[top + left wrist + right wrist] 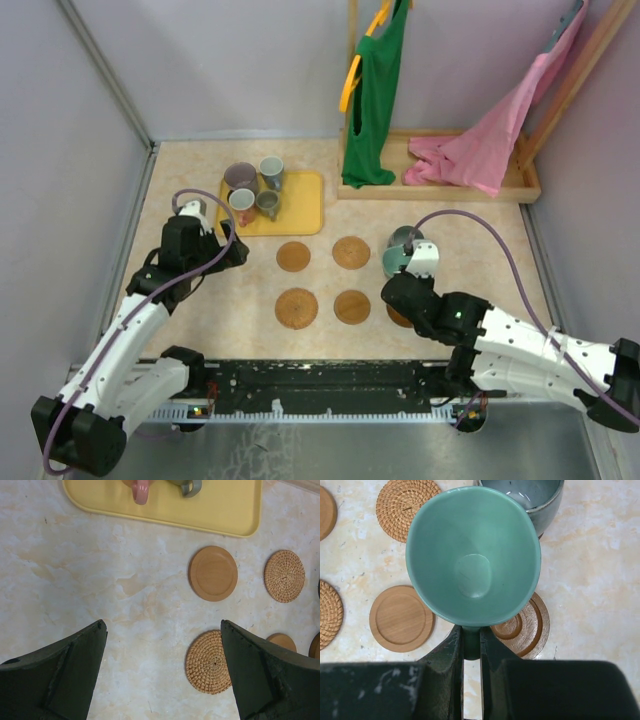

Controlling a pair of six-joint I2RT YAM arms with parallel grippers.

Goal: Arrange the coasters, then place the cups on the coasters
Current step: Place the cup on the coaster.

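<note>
One teal cup, pinched by its handle in the nearly closed right end effector, hangs tilted over the dark coaster, so level it and centre it, clear of the grey cup beyond; left end effector gapes empty.

Glossy glazed teal cup; woven rattan coasters, smooth wooden coasters (matt); marbled stone-look tabletop, matt yellow tray

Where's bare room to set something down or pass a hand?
Free: the tabletop between the teal cup, the wooden rack base and right arm; also the right half of the yellow tray. Crowded: the coasters mid-table and the cups on the tray's left.
</note>
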